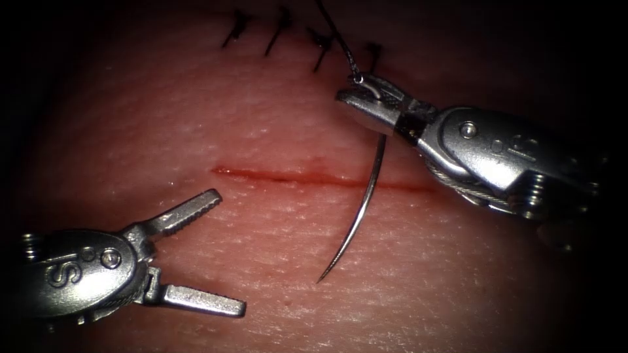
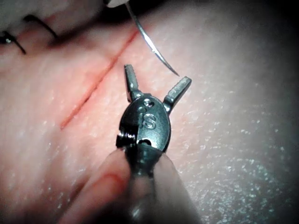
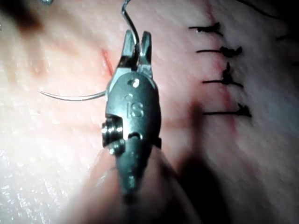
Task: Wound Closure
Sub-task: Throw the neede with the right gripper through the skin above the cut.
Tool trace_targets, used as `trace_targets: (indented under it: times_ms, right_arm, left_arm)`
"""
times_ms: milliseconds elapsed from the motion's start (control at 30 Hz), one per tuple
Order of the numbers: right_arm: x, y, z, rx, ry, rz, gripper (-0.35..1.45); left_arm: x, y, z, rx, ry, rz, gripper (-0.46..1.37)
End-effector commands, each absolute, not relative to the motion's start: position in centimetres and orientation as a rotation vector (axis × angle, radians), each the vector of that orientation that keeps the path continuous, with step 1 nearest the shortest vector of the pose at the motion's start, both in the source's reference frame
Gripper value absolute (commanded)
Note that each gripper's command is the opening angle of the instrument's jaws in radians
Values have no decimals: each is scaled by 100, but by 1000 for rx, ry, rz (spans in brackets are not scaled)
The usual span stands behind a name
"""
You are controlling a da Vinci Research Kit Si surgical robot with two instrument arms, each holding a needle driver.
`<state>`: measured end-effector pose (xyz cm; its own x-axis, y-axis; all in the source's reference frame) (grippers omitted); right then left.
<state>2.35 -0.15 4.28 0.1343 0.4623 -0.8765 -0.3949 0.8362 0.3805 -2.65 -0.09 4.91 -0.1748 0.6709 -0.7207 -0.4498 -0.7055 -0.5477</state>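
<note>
Gripping the needle [image 1: 364, 202] near its swaged end, tip pointing down-left across the cut [image 1: 314, 178], the right tool [image 1: 366, 98] is clamped; left fingers [image 1: 196, 209] spread empty.

Curved needle [image 1: 366, 202] spans red cut [image 1: 314, 178], tip free above tissue [image 1: 196, 117].

Bare tissue [image 1: 216, 124] lies open around the left half of the cut [image 1: 281, 176]. The needle [image 1: 363, 202], gripped near its thread end by the right gripper [image 1: 356, 97], crosses the cut's right half, point free above the tissue, near the spread-jawed left gripper [image 1: 209, 252].
</note>
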Motion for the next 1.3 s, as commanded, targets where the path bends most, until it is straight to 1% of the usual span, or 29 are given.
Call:
trace_targets:
  times_ms: [33, 133, 233, 367, 467, 767, 1167, 1233, 1300]
  right_arm:
    - [235, -16, 429, 89, 1320, 608, -35]
    - [233, -15, 429, 156, 1366, 575, -35]
    - [230, -15, 429, 156, 1376, 551, -35]
    - [230, -19, 429, 139, 1395, 536, -35]
    - [229, -23, 429, 117, 1412, 547, -35]
    - [218, -47, 420, 29, 1374, 579, -35]
    - [202, -57, 408, -50, 1312, 620, -35]
    - [203, -55, 408, -53, 1307, 622, -35]
    - [203, -54, 407, -55, 1304, 625, -35]
  left_arm:
    - [-267, -7, 495, -1346, -286, 1945, 62]
    - [-269, 2, 502, -1356, -307, 1931, 53]
    - [-270, 11, 510, -1369, -321, 1929, 45]
    - [-269, 19, 518, -1398, -312, 1957, 44]
    - [-268, 24, 525, -1410, -320, 1991, 46]
    - [-265, 41, 531, -1410, -367, 2096, 52]
    - [-252, 27, 537, -1462, -331, 2134, 55]
    - [-249, 22, 541, -1458, -312, 2143, 59]
    - [-246, 20, 543, -1457, -303, 2147, 69]
